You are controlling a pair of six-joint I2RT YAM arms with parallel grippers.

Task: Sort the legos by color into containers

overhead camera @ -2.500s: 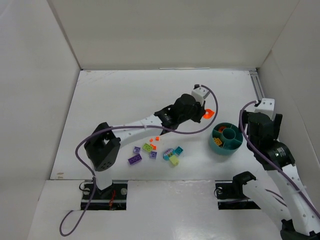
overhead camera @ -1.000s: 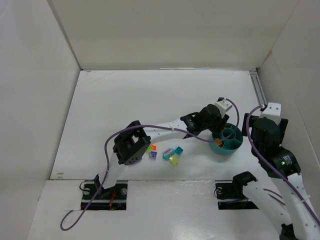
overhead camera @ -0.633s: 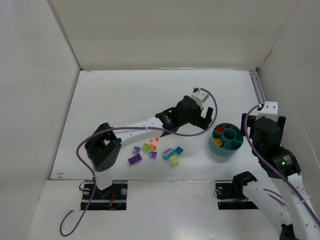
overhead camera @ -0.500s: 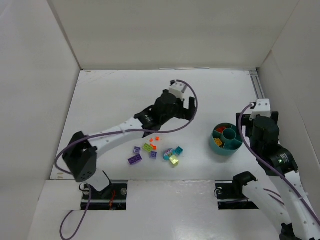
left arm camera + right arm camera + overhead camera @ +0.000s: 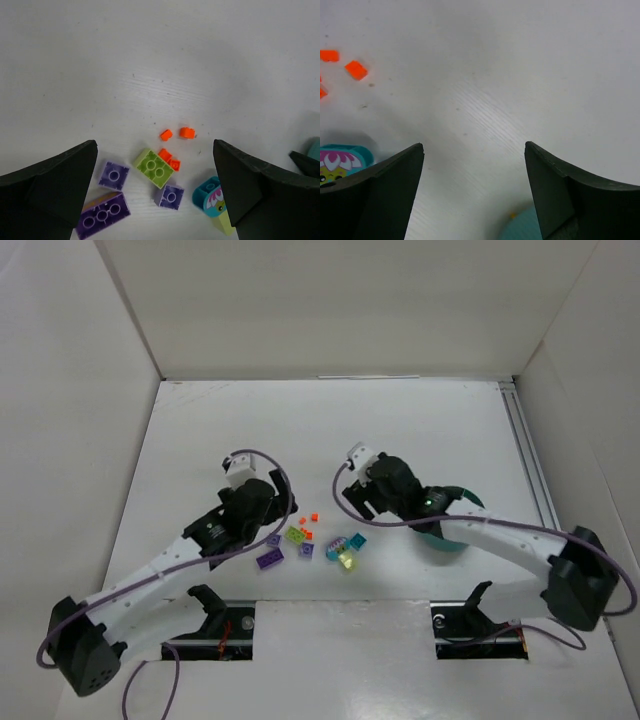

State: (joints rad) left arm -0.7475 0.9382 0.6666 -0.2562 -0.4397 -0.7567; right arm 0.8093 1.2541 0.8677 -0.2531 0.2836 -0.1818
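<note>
Newly leftward: left end effector (image 5: 154, 146), right end effector (image 5: 474, 146), both open; purple legos (image 5: 102, 216) seemingly outside right wrist view

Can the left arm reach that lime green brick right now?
Likely yes: the left hand hovers open above the lime green brick; nothing covers it, though orange pieces sit close beside it.

Bright, even, diffuse light; shadows soft, faint; overhead view sharp; wrist views softer at near edges.
</note>
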